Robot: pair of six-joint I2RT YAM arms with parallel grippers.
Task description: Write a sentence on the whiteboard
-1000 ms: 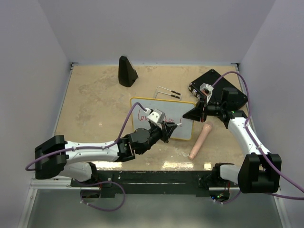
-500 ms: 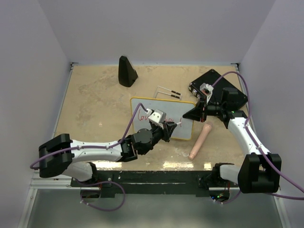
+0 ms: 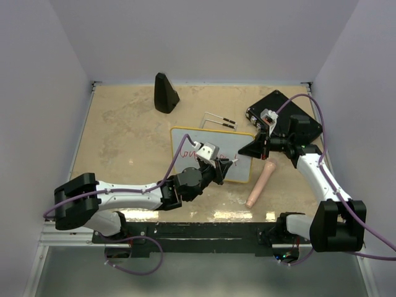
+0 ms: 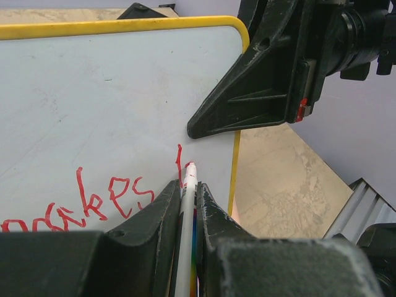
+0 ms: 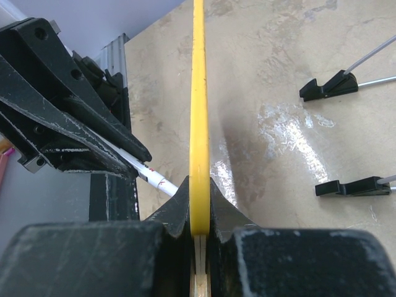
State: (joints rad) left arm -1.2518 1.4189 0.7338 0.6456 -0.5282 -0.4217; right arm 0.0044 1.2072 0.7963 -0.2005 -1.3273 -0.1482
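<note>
The whiteboard [image 3: 234,143] sits mid-frame in the top view, its right edge pinched in the right gripper [image 3: 245,148]. The left gripper [image 4: 185,190] has its jaws clamped on a marker [image 4: 185,216] whose tip touches the board beside the red sentence [image 4: 114,190], seemingly ending "kes".

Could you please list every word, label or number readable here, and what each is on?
"...akes" then a lone stroke: the sentence, in red on the whiteboard; its start is partly hidden behind the left pincer.
Top view: the writing is too small to read.
No other text is legible.
</note>
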